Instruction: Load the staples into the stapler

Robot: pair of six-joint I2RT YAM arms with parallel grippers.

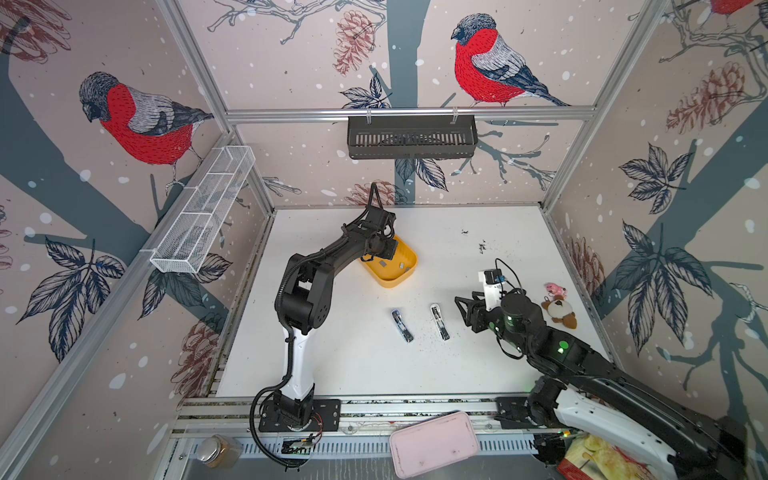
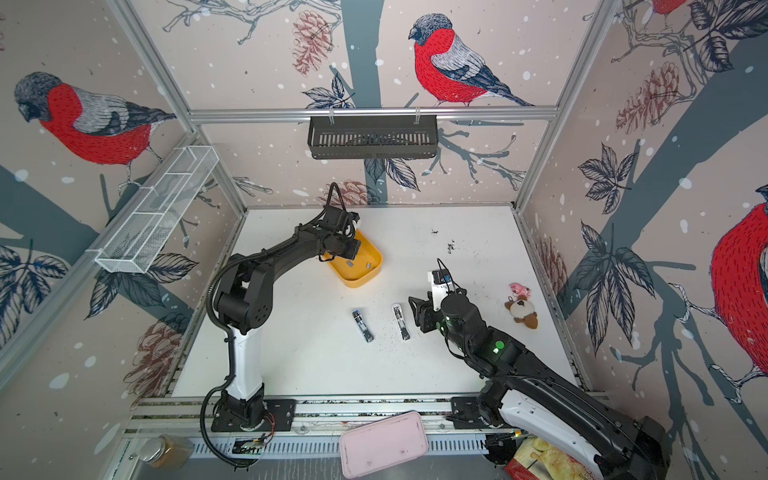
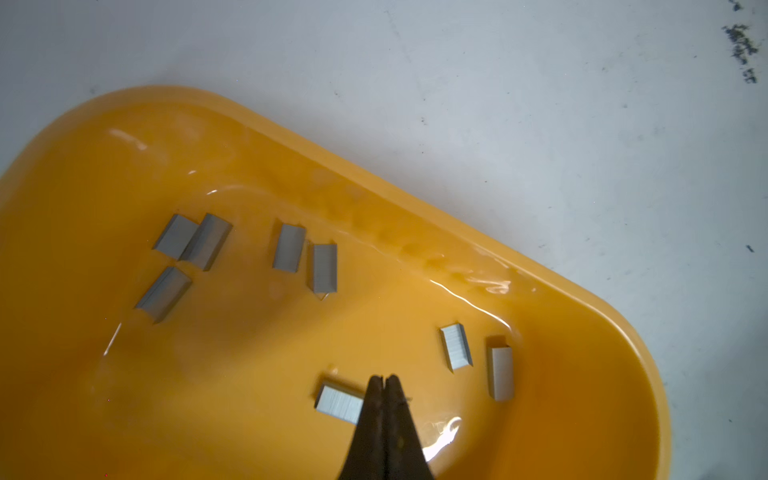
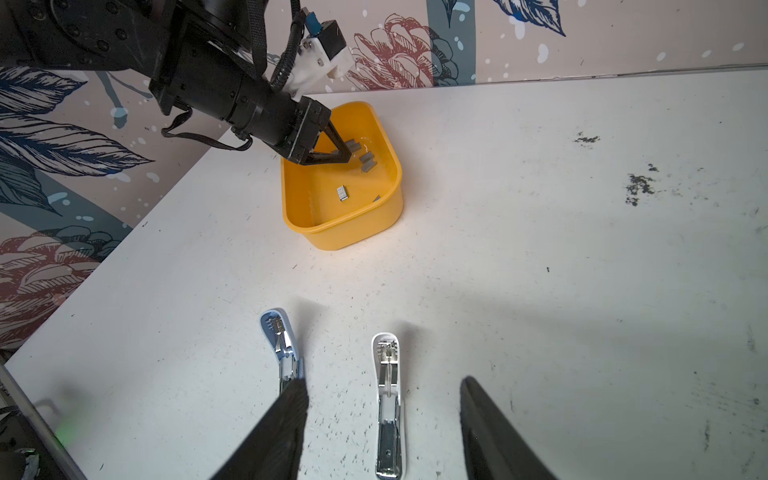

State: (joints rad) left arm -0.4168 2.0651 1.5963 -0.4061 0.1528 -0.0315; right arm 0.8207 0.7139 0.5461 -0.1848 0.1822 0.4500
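Holding 8 staples (image 3: 289, 248), 1 yellow tray (image 3: 124, 124) sits near 2 staplers (image 4: 389, 399).

Black arms (image 1: 328, 262), white lower links (image 1: 297, 374), looped cables (image 1: 252, 417), dark tapered left hand (image 3: 384, 380).

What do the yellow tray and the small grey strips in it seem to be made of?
Yellow tray: probably glossy moulded plastic, judging by bright highlights and rounded rim. Staple strips: likely metal, brushed grey finish with fine parallel lines.
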